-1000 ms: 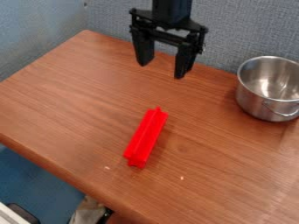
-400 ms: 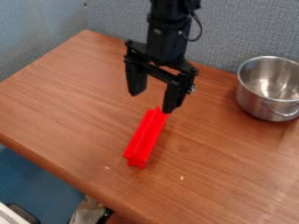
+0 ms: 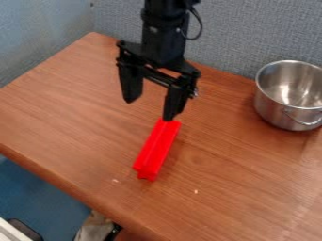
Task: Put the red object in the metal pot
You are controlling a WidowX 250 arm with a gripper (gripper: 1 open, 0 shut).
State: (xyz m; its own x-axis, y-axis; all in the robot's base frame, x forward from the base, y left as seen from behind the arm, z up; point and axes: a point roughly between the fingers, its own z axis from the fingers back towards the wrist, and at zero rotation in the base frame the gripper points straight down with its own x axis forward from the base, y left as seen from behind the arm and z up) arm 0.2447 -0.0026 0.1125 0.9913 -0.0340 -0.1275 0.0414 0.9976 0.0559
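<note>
Your gripper [image 3: 151, 105] hangs pointing down over the wooden desk [image 3: 63, 104], jaws spread wide and holding nothing, just above the far end of the red object [image 3: 156, 147], which lies flat mid-desk; the metal pot [image 3: 292, 92] stands well apart at the right edge.

So what we've got here is a brown wood-grain surface [image 3: 75, 99] with a rounded near edge, set at an angle so one corner points toward the top of the shot. Behind it we can see a grey-blue wall [image 3: 51, 28] with a slightly speckled texture, plus a thin pale line running down it near the top. Below the surface's front edge there's a patch of blue floor [image 3: 32, 193], and some pale, blurry stuff at the very bottom that we honestly can't make out.
</note>
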